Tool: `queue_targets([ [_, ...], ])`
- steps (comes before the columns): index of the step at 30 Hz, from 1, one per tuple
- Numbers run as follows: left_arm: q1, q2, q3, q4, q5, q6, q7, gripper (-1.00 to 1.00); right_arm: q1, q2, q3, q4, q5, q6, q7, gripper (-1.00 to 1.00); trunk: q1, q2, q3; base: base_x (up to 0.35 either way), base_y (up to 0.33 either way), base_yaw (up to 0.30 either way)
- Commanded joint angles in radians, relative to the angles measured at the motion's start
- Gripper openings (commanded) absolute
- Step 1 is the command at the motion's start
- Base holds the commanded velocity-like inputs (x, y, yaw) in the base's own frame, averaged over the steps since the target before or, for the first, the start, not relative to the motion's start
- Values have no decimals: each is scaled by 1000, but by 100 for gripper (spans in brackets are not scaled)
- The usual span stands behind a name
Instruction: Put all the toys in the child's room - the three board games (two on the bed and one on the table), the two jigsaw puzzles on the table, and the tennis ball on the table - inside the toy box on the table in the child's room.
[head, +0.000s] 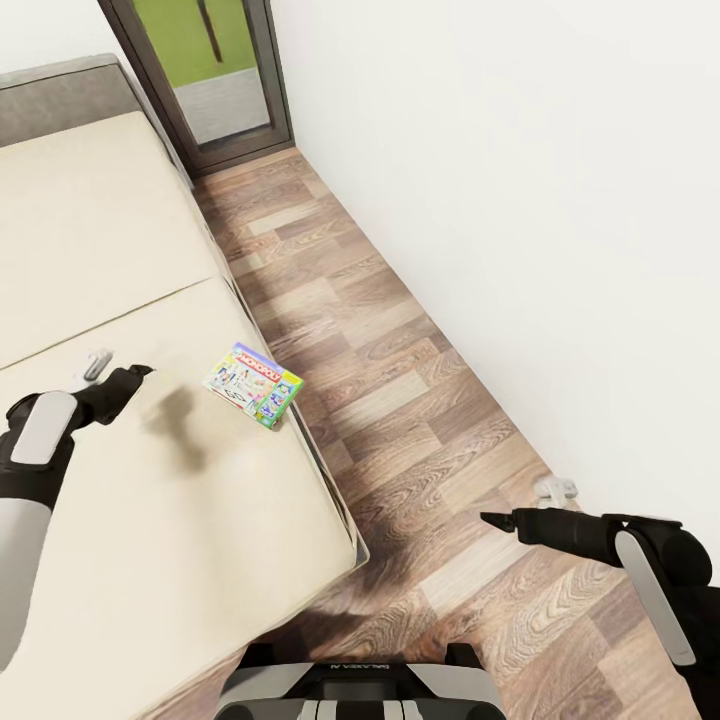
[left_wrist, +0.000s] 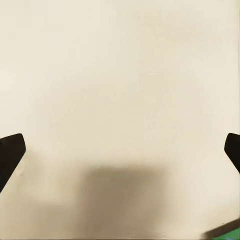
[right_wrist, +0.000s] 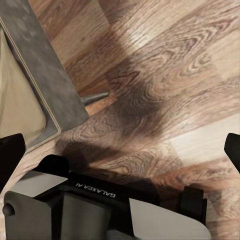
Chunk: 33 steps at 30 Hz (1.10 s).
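A colourful Monopoly board game lies flat on the bed, close to the beige mattress's right edge. My left gripper hovers over the mattress a short way left of the game, and it is open with nothing between the fingers. A green corner of the game peeks into the left wrist view. My right gripper hangs over the wood floor to the right of the bed, open and empty, fingers wide apart. The table, toy box, jigsaw puzzles and tennis ball are out of view.
A strip of wood-plank floor runs between the bed and a white wall. A dark-framed glass door stands at the far end. The bed's grey frame corner and my base sit near the right gripper.
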Motion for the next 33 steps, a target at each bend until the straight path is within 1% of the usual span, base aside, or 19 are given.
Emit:
queue_targets([
  [1,9,6,8,-20,12,5,9,100,3,0,-1,0,8,4,10,100,0,0,0,0,0,0],
  [4,19,13,14,-39,13,10,9,100,7,1,-1,0,9,4,10,100,0,0,0,0,0,0],
  [6,38,25,32,-81,18,26,9,100,12,1,-1,0,9,4,10,100,0,0,0,0,0,0],
  [7,38,25,32,-81,18,26,9,100,12,1,-1,0,9,4,10,100,0,0,0,0,0,0],
  [8,46,29,43,-103,22,37,9,100,14,1,-1,0,9,4,10,100,0,0,0,0,0,0],
  [11,54,32,55,-125,26,50,9,100,16,1,-1,0,9,4,11,100,0,0,0,0,0,0],
  [13,68,36,78,-171,34,78,9,100,18,1,-1,0,8,4,11,100,0,0,0,0,0,0],
  [14,68,36,78,-171,34,78,9,100,18,1,-1,0,8,4,11,100,0,0,0,0,0,0],
  [18,81,37,95,-225,39,104,10,100,19,1,-4,0,8,4,11,100,0,0,0,0,0,0],
  [20,98,37,106,-291,47,133,10,100,17,1,-7,0,7,4,12,100,0,0,0,0,0,0],
  [21,98,37,106,-291,47,133,10,100,17,1,-7,0,7,4,12,100,0,0,0,0,0,0],
  [23,122,34,111,-369,60,164,11,100,12,2,-8,6,7,4,13,100,0,0,0,0,0,0],
  [24,122,34,111,-369,60,164,11,100,12,2,-8,6,7,4,13,100,0,0,0,0,0,0],
  [26,151,25,112,-447,81,191,16,100,4,2,-9,11,7,4,13,100,0,0,0,0,0,0],
  [27,151,25,112,-447,81,191,16,100,4,2,-9,11,7,4,13,100,0,0,0,0,0,0],
  [29,178,3,108,-516,105,210,30,100,-9,2,-10,15,4,4,14,100,0,0,0,0,0,0],
  [30,178,3,108,-516,105,210,30,100,-9,2,-10,15,4,4,14,100,0,0,0,0,0,0],
  [32,202,-29,95,-576,126,223,49,100,-26,4,-11,24,-10,4,19,100,0,0,0,0,0,0],
  [33,202,-29,95,-576,126,223,49,100,-26,4,-11,24,-10,4,19,100,0,0,0,0,0,0],
])
